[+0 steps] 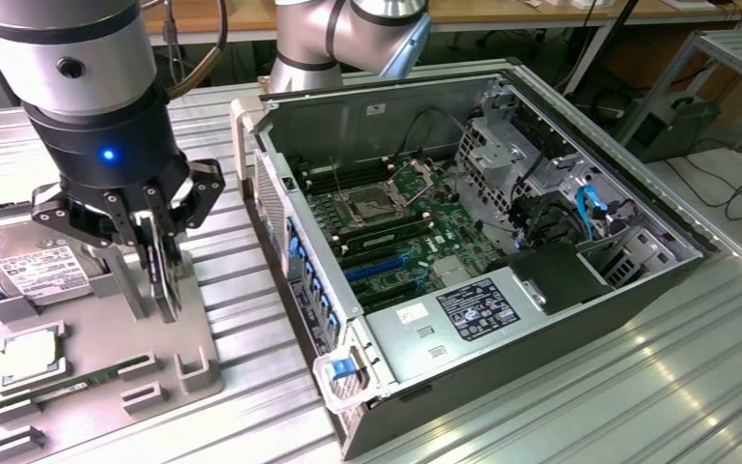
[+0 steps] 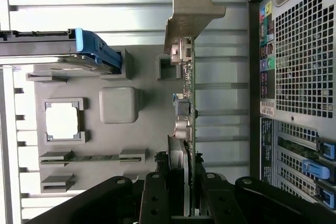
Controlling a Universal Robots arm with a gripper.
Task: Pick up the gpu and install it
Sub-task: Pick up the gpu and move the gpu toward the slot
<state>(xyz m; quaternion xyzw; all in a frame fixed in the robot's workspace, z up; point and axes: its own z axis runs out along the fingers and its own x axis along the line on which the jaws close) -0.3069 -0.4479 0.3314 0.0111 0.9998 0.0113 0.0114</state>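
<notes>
Ribbed metal table [image 1: 603,387], grey parts tray [image 1: 113,367], open PC case [image 1: 474,222]. Gripper [image 1: 150,249] pinches gpu [image 2: 190,93] edge-on over the tray. Hard drive [image 1: 30,266] label too small to read.

The gpu [image 2: 192,109], a thin green card with a silver bracket [image 2: 190,17] at one end, is held upright, edge-on, over the grey tray [image 1: 94,333].
</notes>
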